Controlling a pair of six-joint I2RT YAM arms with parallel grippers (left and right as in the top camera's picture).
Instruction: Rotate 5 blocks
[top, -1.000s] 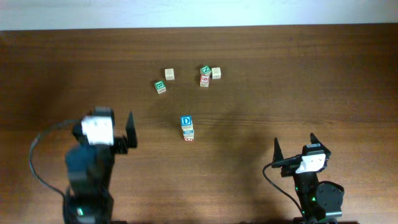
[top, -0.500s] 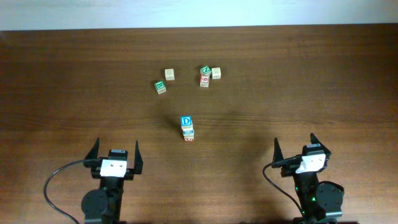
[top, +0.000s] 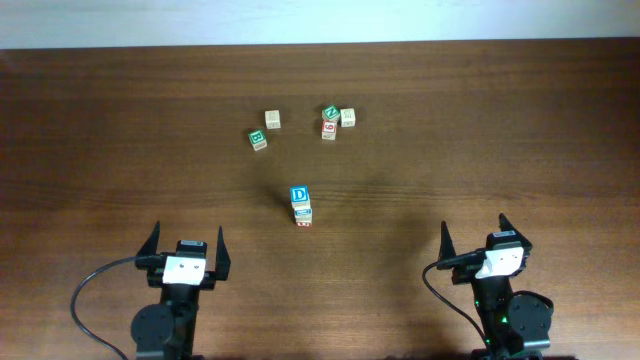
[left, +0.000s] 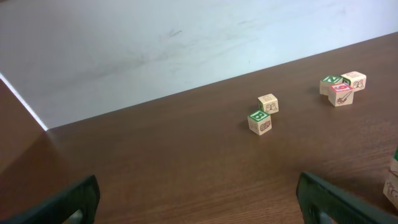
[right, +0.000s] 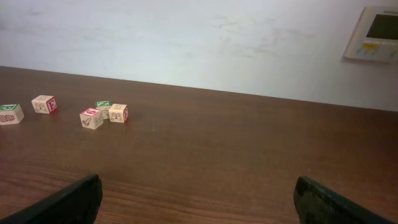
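Overhead: small pale wooden blocks (top: 273, 119), cube-shaped; table (top: 480, 130) dark, wood-grained.

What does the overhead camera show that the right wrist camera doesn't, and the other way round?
Only overhead: the stack topped by the blue "D" block and the left gripper, open. Only right wrist: the panel on the white wall. Both: the wooden table, the green "B" block, the pale block beside it, the cluster of three blocks, and the open right gripper.
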